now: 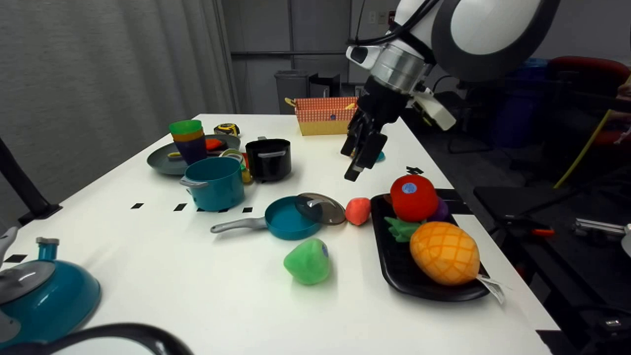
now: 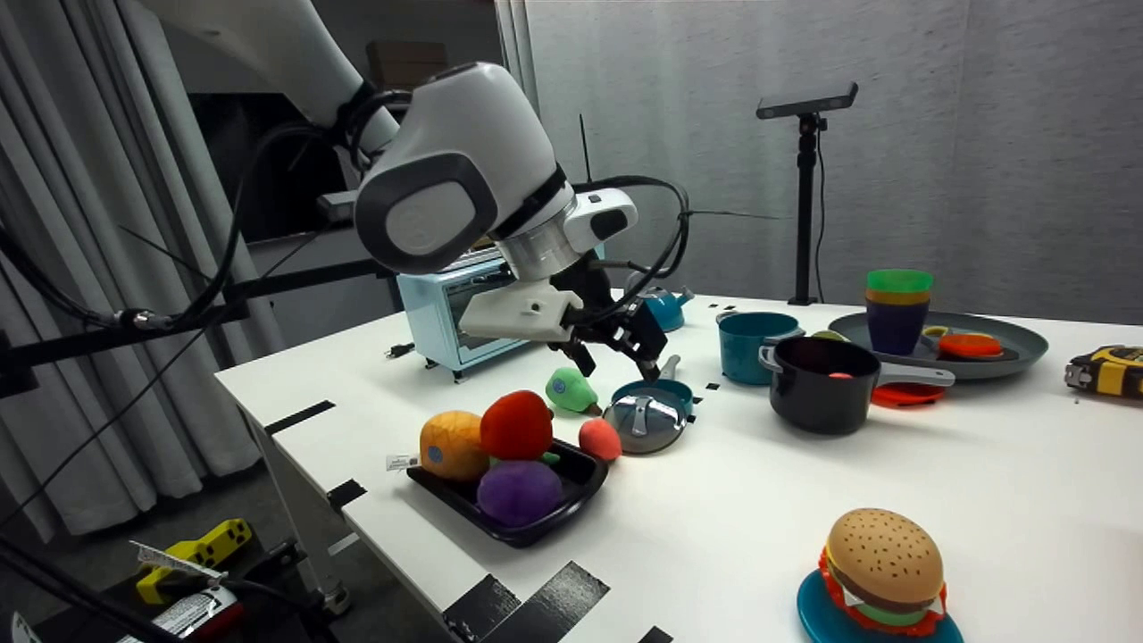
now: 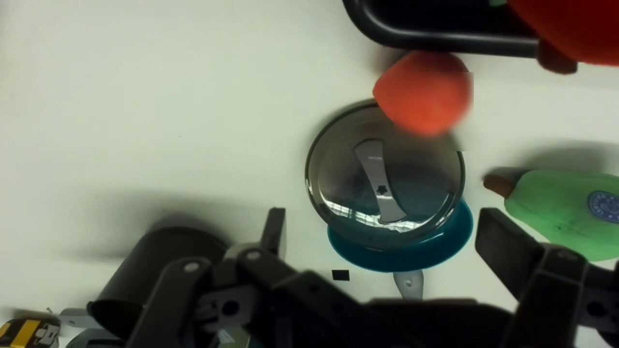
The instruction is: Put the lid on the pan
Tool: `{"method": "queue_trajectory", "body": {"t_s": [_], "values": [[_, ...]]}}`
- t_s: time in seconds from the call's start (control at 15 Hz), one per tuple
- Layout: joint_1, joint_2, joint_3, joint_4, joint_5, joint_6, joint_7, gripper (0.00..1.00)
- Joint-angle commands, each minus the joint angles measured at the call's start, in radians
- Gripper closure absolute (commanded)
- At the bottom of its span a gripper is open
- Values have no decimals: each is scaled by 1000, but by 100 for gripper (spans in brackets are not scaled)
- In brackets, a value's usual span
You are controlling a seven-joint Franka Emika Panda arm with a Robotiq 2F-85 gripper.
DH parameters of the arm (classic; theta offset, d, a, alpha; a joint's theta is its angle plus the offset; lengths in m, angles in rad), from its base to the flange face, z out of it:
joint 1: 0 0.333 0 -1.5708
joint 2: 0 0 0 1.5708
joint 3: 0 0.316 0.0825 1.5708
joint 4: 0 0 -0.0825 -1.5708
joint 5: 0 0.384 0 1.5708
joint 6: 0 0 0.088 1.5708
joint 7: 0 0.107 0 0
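White flat worktop [image 1: 197, 276]. My white-and-grey jointed arm [image 2: 487, 134] reaches over it, jaws spread wide. Light-blue boxy oven [image 2: 430, 317], glass-fronted, partly hidden behind the arm in an exterior view. Black rectangular tray [image 1: 394, 261] near the worktop's edge, holding an orange cross-hatched plush [image 1: 445, 253], a red plush [image 1: 414, 198], a purple plush [image 2: 520, 493]. Round black pot [image 2: 820, 393], grey-handled, near the round teal pot [image 1: 217, 187]. Shallow round teal frying pan [image 1: 291, 222], long grey handle, sits on the worktop. Round smoky see-through lid [image 3: 385, 176] with a grey grip: tilted, leaning on the pan's rim, part of the pan uncovered. My jaws stand raised clear of it. Green pear-shaped plush [image 1: 307, 261] near the pan. Small coral plush [image 1: 358, 211] just beside the lid; contact unclear to me.
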Motion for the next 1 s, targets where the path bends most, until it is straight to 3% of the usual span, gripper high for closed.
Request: {"method": "queue_trajectory", "body": {"t_s": [0.0,0.67,0.87,0.93], "values": [[-75,106,106,131,118,-8,-133,0],[-294,282,293,276,149,-57,-329,0],[-316,306,318,281,126,-54,-356,0],[-285,285,290,250,125,-30,-309,0]]}}
